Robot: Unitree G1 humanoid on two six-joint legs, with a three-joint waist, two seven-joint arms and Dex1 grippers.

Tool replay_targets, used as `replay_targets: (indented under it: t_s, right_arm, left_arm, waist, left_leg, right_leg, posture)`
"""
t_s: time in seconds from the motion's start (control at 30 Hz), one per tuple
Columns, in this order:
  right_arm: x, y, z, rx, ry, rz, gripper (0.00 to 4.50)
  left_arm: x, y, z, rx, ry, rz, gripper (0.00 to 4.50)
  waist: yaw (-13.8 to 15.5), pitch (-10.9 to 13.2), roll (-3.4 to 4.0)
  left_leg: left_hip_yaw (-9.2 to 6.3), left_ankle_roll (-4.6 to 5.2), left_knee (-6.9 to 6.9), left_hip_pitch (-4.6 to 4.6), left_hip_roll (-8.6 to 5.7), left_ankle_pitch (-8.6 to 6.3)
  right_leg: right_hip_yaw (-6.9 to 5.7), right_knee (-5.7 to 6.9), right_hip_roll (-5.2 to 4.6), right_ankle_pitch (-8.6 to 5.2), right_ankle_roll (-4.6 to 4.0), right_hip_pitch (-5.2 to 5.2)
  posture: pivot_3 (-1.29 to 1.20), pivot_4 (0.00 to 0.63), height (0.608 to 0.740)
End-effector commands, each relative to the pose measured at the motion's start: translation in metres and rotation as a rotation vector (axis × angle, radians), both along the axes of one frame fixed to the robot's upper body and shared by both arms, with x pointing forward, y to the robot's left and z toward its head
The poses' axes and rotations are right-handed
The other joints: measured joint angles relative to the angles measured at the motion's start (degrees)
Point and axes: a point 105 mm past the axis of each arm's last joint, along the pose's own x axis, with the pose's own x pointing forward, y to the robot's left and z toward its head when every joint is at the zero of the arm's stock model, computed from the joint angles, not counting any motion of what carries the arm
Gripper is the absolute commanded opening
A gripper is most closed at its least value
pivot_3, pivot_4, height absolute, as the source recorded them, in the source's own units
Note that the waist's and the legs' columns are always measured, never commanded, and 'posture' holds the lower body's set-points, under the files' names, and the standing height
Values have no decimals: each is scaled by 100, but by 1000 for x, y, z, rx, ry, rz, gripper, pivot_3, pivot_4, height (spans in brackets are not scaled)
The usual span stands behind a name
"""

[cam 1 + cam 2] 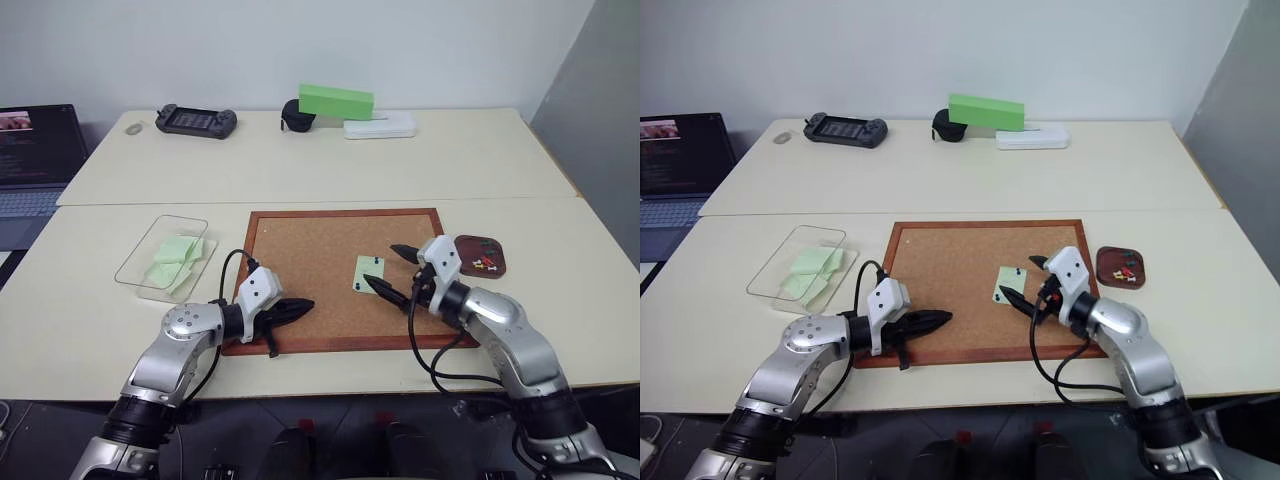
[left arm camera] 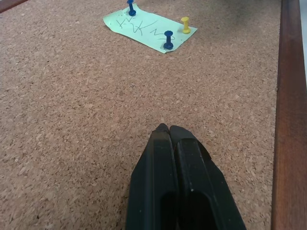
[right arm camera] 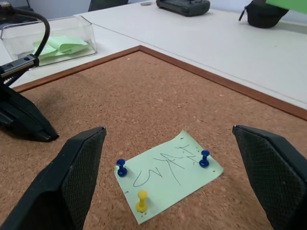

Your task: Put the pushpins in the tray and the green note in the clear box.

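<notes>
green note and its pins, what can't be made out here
- Writing on the green note: a scribble in the wrist views, not legible.
- Pushpins: head views show mere dots; the yellow one is too small to see there.
- Tray contents: too small to count.
- Notes in the clear box: overlapping, number unclear.

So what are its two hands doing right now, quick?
Left gripper: fingers shut, empty, over the corkboard.
Right gripper: fingers wide open, holding nothing, beside the green note.
</notes>
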Motion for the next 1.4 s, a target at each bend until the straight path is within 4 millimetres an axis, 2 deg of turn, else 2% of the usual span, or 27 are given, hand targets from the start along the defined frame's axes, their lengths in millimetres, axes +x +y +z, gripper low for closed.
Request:
replay_targets:
  t_s: [0.03,0.2,0.23,0.27,0.53,0.93,1.17,1.4]
  right_arm:
    - [12,0,-2,-15,-14,-4,4500]
    - [20,0,-9,-26,-7,0,4500]
    - [22,1,-10,-30,-11,3,4135]
    - [24,2,-11,-30,-12,4,4030]
    - [31,9,-13,-18,-26,24,2233]
    - [42,9,-12,-11,-13,10,13]
    - [39,7,-6,-27,-62,21,13]
    - [29,9,20,39,-135,64,13]
  left_arm:
    - [-7,5,-23,50,96,23,46]
    - [-6,7,-20,41,99,35,46]
    - [-6,8,-20,44,99,37,0]
    - [-6,8,-21,49,100,36,0]
    - [-7,9,-20,51,103,37,0]
    - [-8,10,-19,58,109,40,0]
    - [-8,10,-20,58,117,40,0]
    - [-8,9,-21,60,124,42,0]
  waist:
    - [-3,-1,1]
    - [-3,-2,3]
    - [-5,-3,3]
    - [-8,-3,3]
    - [-13,-4,5]
    - [-19,-5,8]
    - [-19,-5,9]
    - [-12,-2,14]
  left_leg:
    - [0,0,0,0,2,0]
    - [1,0,-1,-2,2,0]
    - [1,0,-1,-2,1,0]
    - [1,0,0,-2,1,0]
    - [2,0,-2,-2,3,0]
    - [2,0,-2,-2,3,0]
    - [2,0,-2,-2,3,0]
    - [1,0,-4,-11,1,0]
  right_leg:
    - [0,0,0,0,0,0]
    - [1,0,-1,1,-1,-2]
    - [0,0,-1,1,-1,-2]
    - [1,0,-2,1,-1,-2]
    - [1,1,-2,2,-1,-2]
    - [1,1,-2,3,-3,-5]
    - [2,1,-2,3,-3,-5]
    - [2,0,-4,3,-3,-11]
  posture:
    - [0,150,740]
    - [0,150,740]
    - [0,150,740]
    - [0,150,740]
    - [0,150,740]
    - [0,150,740]
    - [0,150,740]
    - [0,150,740]
